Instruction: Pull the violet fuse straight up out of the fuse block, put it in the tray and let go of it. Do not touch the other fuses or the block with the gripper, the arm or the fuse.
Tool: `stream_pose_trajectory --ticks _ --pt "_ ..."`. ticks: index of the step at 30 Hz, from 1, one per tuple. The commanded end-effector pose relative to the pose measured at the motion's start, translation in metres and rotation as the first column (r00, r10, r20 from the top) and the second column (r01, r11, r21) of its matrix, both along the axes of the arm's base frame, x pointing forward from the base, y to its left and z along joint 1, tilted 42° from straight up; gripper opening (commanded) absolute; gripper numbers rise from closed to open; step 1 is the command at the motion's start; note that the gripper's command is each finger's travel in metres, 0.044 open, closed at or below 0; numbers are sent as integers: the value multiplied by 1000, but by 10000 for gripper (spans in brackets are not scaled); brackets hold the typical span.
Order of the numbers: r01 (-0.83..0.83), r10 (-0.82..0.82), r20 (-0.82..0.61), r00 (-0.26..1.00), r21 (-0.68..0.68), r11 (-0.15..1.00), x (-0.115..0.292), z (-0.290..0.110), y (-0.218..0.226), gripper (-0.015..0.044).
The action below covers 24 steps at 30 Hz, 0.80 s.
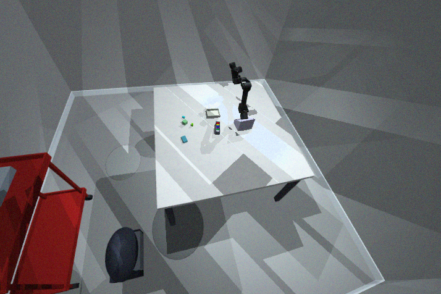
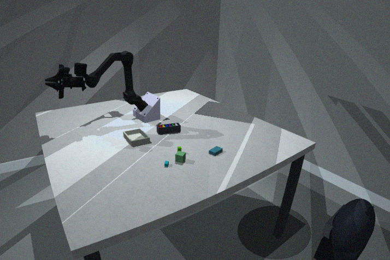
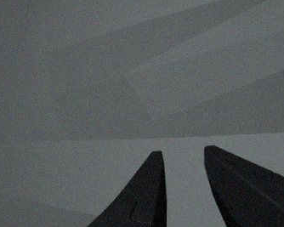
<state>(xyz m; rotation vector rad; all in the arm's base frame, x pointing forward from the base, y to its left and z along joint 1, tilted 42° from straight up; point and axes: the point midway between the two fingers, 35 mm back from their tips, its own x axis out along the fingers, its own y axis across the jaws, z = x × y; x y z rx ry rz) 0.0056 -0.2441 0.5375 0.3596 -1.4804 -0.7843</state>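
The violet fuse [image 2: 170, 125] sits in the dark fuse block [image 2: 169, 131] [image 1: 217, 133], in a row with red, yellow, blue, green and white fuses. The grey tray [image 2: 140, 142] [image 1: 212, 117] stands beside the block, with no fuse visible in it. My gripper [image 2: 46, 81] [image 3: 183, 157] is high up and well away from both, on the far side of the tray from the block, pointing roughly level. Its fingers stand a small gap apart, with nothing between them.
A green cube [image 2: 180, 157] [image 1: 184, 121], a lime cube [image 2: 179, 148] [image 1: 191, 124], a small cyan block [image 2: 166, 163] [image 1: 183, 117] and a teal block [image 2: 215, 151] [image 1: 183, 139] lie on the table. The arm stands on a lilac base [image 2: 153, 112] [image 1: 244, 124] near the fuse block.
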Motion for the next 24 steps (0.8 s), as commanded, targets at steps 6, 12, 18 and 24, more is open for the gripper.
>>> stream_pose_trajectory --ticks 6,12,18,24 --pt "-198 256 -104 961 389 900 114 -73 -68 69" --pt "-267 434 -159 887 591 761 193 -129 -72 69" --pt "-259 599 -219 770 751 608 267 -188 -48 69" --pt "-181 741 -278 611 862 473 326 -247 -2 69"
